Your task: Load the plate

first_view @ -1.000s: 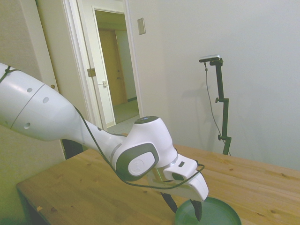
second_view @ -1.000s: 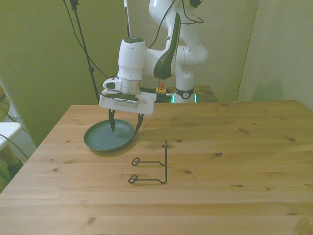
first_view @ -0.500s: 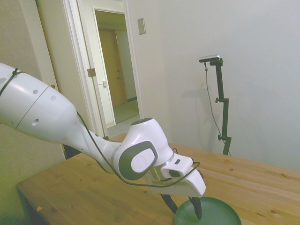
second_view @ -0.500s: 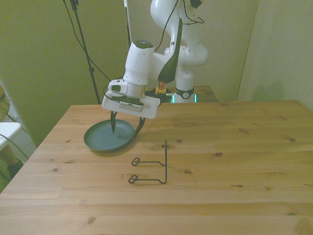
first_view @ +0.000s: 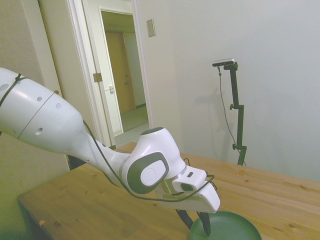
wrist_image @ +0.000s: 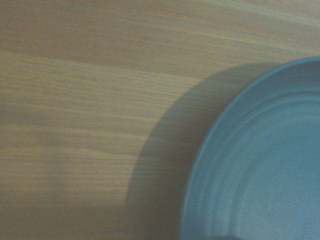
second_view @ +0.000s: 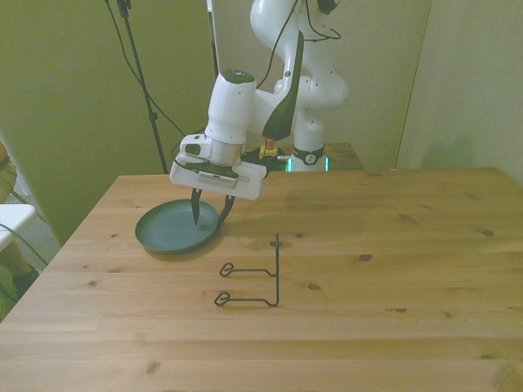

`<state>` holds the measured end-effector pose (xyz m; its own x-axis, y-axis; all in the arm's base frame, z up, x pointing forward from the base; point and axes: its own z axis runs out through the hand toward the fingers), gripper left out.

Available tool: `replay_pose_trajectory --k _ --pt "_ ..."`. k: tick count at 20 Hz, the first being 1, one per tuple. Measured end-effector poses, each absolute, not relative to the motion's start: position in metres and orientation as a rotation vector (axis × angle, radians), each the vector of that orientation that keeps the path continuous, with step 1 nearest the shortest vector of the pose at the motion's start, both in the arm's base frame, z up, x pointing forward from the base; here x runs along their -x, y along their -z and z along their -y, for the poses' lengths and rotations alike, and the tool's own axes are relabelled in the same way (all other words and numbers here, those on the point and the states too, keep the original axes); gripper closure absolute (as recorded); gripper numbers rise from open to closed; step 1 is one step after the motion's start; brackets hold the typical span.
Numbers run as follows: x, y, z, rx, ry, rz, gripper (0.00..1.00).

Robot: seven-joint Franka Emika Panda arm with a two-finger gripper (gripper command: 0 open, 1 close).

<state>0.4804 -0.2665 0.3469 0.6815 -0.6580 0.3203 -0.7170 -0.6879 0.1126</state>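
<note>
The dark green plate lies flat on the wooden table toward the front view's left. My gripper points down over the plate's rim on the side nearest the wire rack. One finger is over the plate's inside and the other is just outside the rim. The jaws are partly drawn in, with a gap still showing between them. From the side, the gripper stands at the near edge of the plate. The wrist view shows a curved part of the plate over wood.
A thin black wire rack stands on the table in front of the plate, toward the front view's right. The table's left edge runs close by the plate. An open doorway is behind the table in the side view.
The fingers have drawn closer together around the plate's rim. The plate has slid a little toward the front view's left.
</note>
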Motion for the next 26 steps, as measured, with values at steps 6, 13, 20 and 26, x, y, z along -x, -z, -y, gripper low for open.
replay_pose_trajectory --k 6,13,20,26 --pt "-0.479 -0.344 0.269 -2.663 -0.368 1.112 1.0" --pt "-0.48 -0.349 0.275 -2.653 -0.381 1.128 1.0" --pt "-0.488 -0.374 0.287 -2.645 -0.449 1.225 1.0" --pt "-0.511 -0.468 0.296 -2.696 -0.603 1.314 1.0"
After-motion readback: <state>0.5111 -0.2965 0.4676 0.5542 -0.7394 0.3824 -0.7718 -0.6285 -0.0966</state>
